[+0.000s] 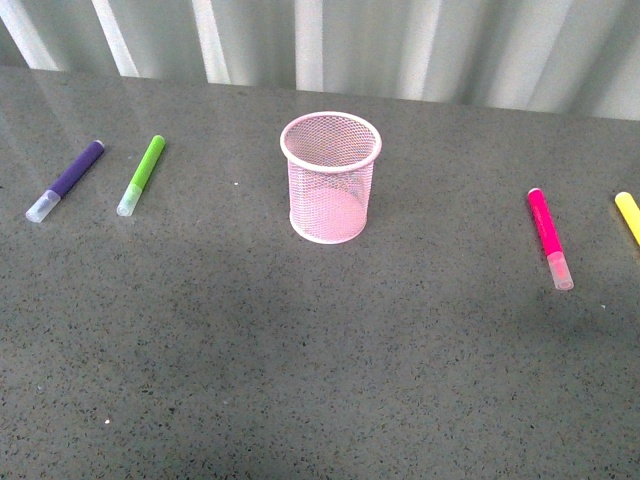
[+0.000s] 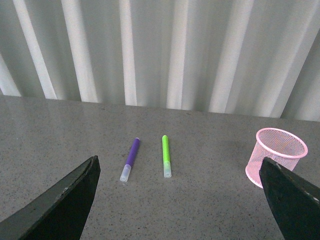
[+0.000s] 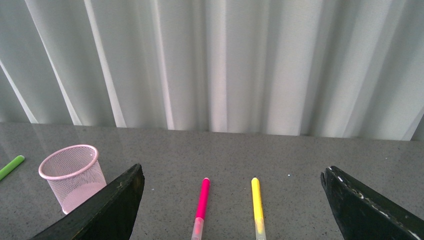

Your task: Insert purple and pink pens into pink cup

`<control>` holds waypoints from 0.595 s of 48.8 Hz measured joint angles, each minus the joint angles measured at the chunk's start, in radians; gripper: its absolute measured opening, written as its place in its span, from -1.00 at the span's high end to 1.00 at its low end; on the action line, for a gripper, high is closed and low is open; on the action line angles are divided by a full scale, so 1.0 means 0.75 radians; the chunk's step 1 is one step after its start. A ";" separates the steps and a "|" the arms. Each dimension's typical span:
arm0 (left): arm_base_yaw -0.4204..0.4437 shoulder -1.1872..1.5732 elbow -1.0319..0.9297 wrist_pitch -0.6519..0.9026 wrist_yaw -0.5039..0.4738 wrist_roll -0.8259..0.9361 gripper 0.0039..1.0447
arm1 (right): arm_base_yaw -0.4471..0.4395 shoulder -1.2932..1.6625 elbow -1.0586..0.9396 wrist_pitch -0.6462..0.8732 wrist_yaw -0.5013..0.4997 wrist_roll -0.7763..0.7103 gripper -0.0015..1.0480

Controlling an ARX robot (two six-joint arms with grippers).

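The pink cup [image 1: 331,178] stands upright and empty at the table's middle back; it also shows as the cup [image 2: 275,157] and the cup [image 3: 73,176]. The purple pen [image 1: 67,180] lies at the far left, clear cap toward me, also seen as the purple pen [image 2: 130,158]. On the right lies the pink pen [image 1: 549,238], again the pink pen [image 3: 201,208]. My left gripper [image 2: 180,200] is open, above the table short of the purple pen. My right gripper [image 3: 232,210] is open, short of the pink pen. Neither arm appears in the front view.
A lime-green marker [image 1: 141,175] lies just right of the purple pen. A yellow marker [image 1: 628,215] lies at the right edge, beside the pink pen. A pleated white curtain [image 1: 320,45] runs behind the grey speckled table [image 1: 300,360].
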 joint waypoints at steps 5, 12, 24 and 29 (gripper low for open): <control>0.000 0.000 0.000 0.000 0.000 0.000 -0.87 | 0.000 0.000 0.000 0.000 0.000 0.000 -0.86; 0.000 0.000 0.000 0.000 0.000 0.000 -0.87 | 0.000 0.000 0.000 0.000 0.000 0.000 -0.86; 0.000 0.000 0.000 0.000 0.000 0.000 -0.87 | 0.000 0.000 0.000 0.000 0.000 0.000 -0.86; 0.000 0.000 0.000 0.000 0.000 0.000 -0.87 | 0.000 0.000 0.000 0.000 0.001 0.000 -0.86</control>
